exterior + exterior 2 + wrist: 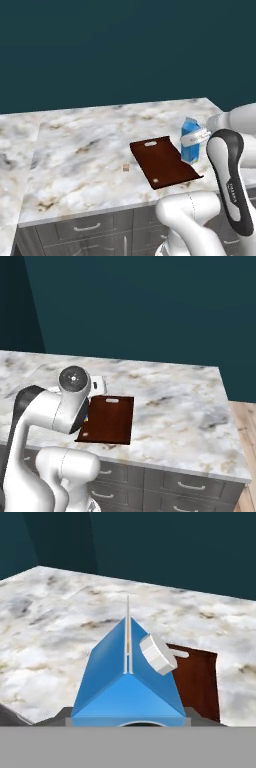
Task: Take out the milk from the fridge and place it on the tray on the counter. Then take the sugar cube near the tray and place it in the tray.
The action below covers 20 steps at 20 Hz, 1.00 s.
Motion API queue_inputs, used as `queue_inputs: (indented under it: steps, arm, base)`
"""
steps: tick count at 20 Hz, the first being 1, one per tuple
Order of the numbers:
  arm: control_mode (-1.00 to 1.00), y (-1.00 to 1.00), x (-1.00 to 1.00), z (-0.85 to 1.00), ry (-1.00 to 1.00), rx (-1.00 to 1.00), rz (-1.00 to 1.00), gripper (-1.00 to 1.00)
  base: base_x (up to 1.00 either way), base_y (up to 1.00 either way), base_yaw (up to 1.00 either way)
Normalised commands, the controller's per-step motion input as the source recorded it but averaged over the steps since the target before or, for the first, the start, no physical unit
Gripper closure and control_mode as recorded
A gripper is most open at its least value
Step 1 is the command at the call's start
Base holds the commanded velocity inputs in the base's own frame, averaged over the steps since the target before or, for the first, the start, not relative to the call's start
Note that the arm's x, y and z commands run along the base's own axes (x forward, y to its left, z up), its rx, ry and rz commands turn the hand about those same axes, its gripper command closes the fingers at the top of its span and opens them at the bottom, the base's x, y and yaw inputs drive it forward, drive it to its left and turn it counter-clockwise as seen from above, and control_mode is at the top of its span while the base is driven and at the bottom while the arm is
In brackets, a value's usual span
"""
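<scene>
Blue and gable-topped, the milk [189, 141] is what you see upright at the right edge of the tray [162, 162], its base over or just beside the tray's right rim; you cannot tell from the left base view whether it rests on the surface or hangs just above. In the hand view the carton's ridge and white cap sit right below the camera, with the gripper [196, 138] closed around the carton's body, a pale finger [198, 136] crossing its front face. You have the reddish-brown tray lying flat on the marble counter [85, 150], slot handle at the far end. Left of the tray, apart from it, you can pick out the sugar cube [126, 167] on the bare counter. Grey drawer fronts [87, 229] run below the counter's near edge.
</scene>
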Motion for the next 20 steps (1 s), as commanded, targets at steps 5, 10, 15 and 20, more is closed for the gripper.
queue_inputs:
  steps: [5,10,15,20]
  arm:
    - [-1.0,-0.12,0.69,-0.25,0.01,0.0,0.27,1.0]
    - [-1.0,-0.17,0.61,-0.18,0.0,0.0,0.12,1.0]
    - [-1.0,-0.16,0.36,-0.22,0.0,0.0,0.05,1.0]
    - [-1.0,-0.14,0.27,-0.25,0.02,0.0,0.11,1.0]
  base:
    - [0.0,0.0,0.0]
    - [0.0,0.0,0.0]
    - [0.0,0.0,0.0]
    - [0.0,0.0,0.0]
